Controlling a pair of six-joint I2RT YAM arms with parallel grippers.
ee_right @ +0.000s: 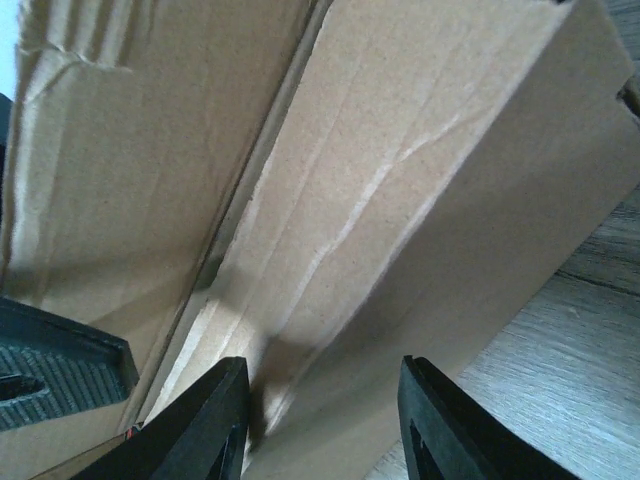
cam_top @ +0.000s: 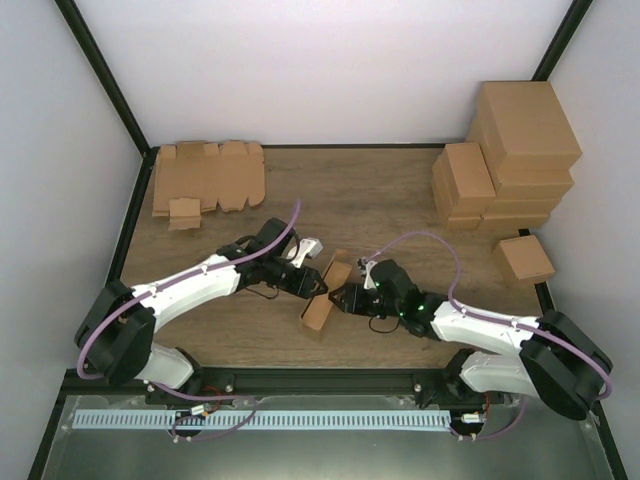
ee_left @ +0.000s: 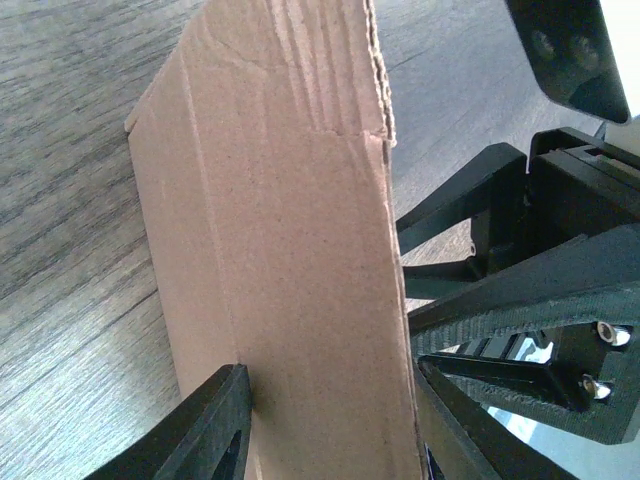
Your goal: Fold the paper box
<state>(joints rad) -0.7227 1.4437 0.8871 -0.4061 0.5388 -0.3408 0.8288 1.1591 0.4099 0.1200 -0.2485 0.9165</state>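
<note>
The paper box (cam_top: 327, 292), brown cardboard and partly folded into a narrow trough, lies at the table's near middle between both arms. My left gripper (cam_top: 311, 284) is at its left side. In the left wrist view a box panel (ee_left: 290, 260) fills the gap between the fingers (ee_left: 205, 430), and both touch it, so the gripper is closed on the box. My right gripper (cam_top: 346, 297) is at the box's right side. In the right wrist view its fingers (ee_right: 205, 425) stand apart, with the box's creased wall (ee_right: 380, 200) just ahead of them.
Flat cardboard blanks (cam_top: 207, 178) lie at the back left. A stack of folded brown boxes (cam_top: 510, 155) stands at the back right, with one more small box (cam_top: 524, 260) near the right edge. The black frame rail (cam_top: 330, 380) runs along the near edge.
</note>
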